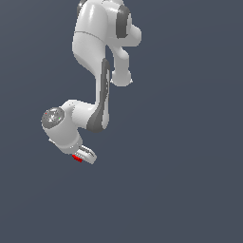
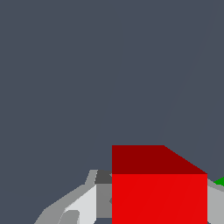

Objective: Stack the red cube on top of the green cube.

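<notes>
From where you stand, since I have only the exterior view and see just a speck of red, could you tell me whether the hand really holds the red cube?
Observer: Yes. In the wrist view the red cube sits squarely between the fingers of the hand, with one finger on each side.
Operator: Thank you. I cannot find the green cube at all; can you?
Observer: Only a sliver. The green cube peeks out at the frame's edge, just past a corner of the red cube.
Operator: Is the red cube lined up over it?
Observer: I cannot tell. Everything but that sliver is hidden or out of frame.
</notes>
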Available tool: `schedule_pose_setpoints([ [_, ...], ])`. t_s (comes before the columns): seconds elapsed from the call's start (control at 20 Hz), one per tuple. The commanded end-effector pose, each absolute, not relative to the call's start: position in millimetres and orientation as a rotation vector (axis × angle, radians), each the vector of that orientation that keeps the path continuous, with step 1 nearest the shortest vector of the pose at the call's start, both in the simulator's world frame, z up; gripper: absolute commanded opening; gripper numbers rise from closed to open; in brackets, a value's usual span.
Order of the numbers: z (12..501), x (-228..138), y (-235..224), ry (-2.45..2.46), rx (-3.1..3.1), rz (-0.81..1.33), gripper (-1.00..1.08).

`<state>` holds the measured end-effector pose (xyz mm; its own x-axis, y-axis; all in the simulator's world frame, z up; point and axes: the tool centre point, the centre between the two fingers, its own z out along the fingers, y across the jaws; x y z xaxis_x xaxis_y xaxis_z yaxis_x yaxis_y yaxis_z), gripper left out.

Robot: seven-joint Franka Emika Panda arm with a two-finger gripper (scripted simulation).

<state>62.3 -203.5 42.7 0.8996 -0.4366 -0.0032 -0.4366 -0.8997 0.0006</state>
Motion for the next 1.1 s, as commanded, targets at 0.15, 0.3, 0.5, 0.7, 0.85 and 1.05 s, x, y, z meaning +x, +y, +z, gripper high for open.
schedule_pose_setpoints([
  [0.15, 84.2, 62.5, -203.7, 0.704, -3.061, 0.0, -1.0],
  [0.3, 102.1, 62.3, -203.7, 0.704, -3.061, 0.0, -1.0],
  [0.5, 116.5, 62.8, -203.9, 0.704, -3.061, 0.0, -1.0],
  [0.7, 120.1, 63.9, -204.1, 0.704, -3.062, 0.0, -1.0],
  [0.85, 118.8, 63.1, -204.6, 0.704, -3.062, -0.002, -1.0],
  [1.05, 114.7, 57.4, -209.2, 0.704, -3.062, -0.002, -1.0],
])
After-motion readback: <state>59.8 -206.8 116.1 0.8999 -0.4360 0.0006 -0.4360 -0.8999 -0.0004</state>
